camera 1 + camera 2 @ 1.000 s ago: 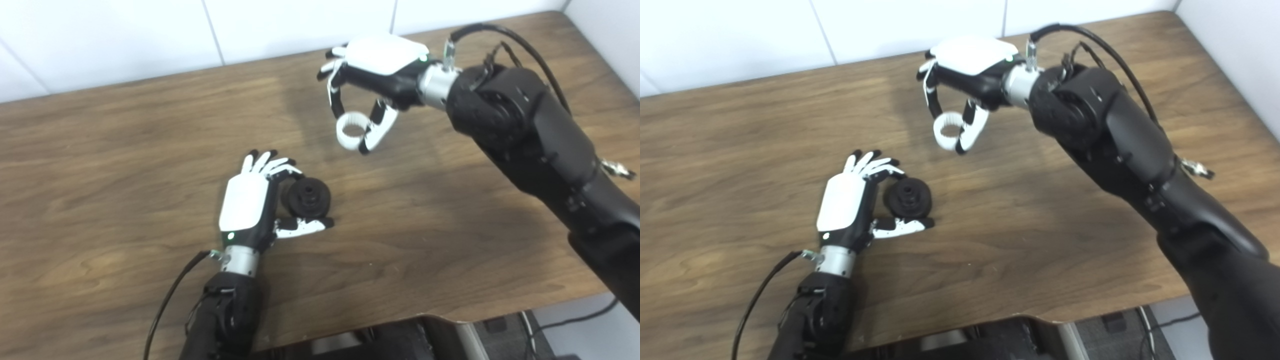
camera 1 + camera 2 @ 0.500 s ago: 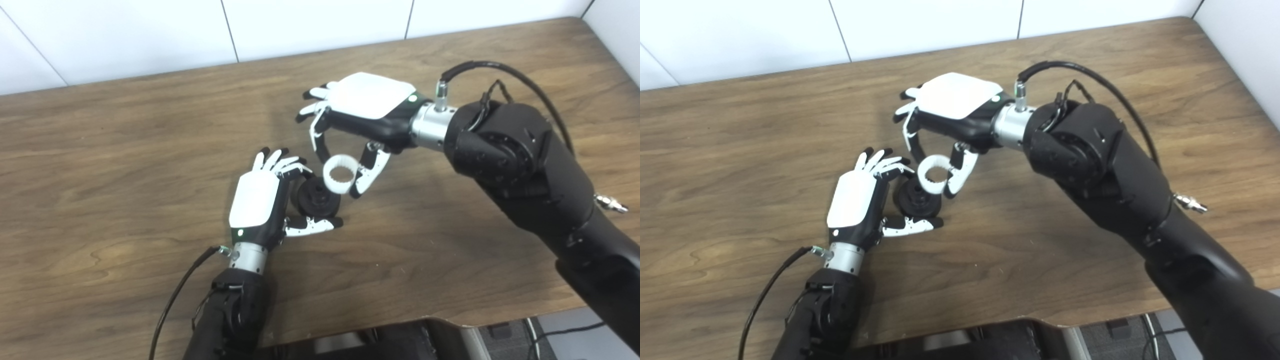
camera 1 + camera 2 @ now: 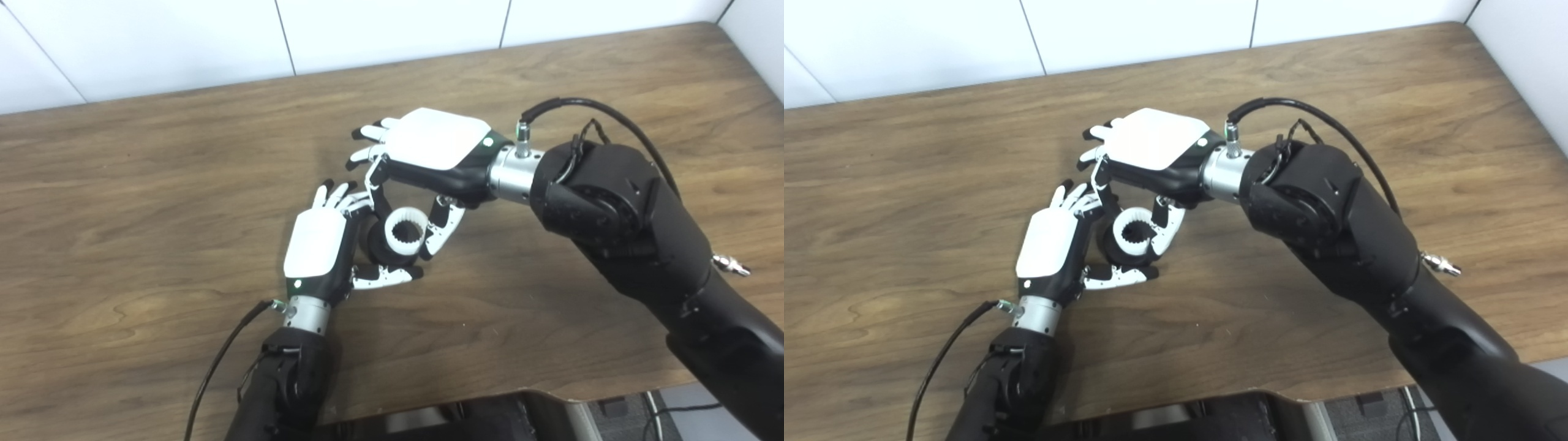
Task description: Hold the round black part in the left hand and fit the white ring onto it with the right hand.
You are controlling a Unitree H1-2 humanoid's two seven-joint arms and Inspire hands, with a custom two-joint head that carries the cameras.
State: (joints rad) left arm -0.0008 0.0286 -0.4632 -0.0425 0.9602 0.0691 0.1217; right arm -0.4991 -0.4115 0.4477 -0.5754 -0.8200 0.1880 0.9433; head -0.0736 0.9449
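I see my left hand [image 3: 318, 245] gripping the round black part [image 3: 375, 246], matte, on the wood-grain table [image 3: 153, 184]. My right hand [image 3: 429, 153], from 2 o'clock, pinches the white ring [image 3: 404, 225], toothed inside, against the part's face.

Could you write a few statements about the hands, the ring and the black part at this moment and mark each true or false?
1. The right hand holds the white ring. True.
2. The white ring lies on the table far from the round black part. False: it is held right against the black part.
3. The left hand grips the round black part. True.
4. The left hand is empty, fingers spread. False: its fingers and thumb close around the black part.
5. The ring's inner edge is toothed. True.
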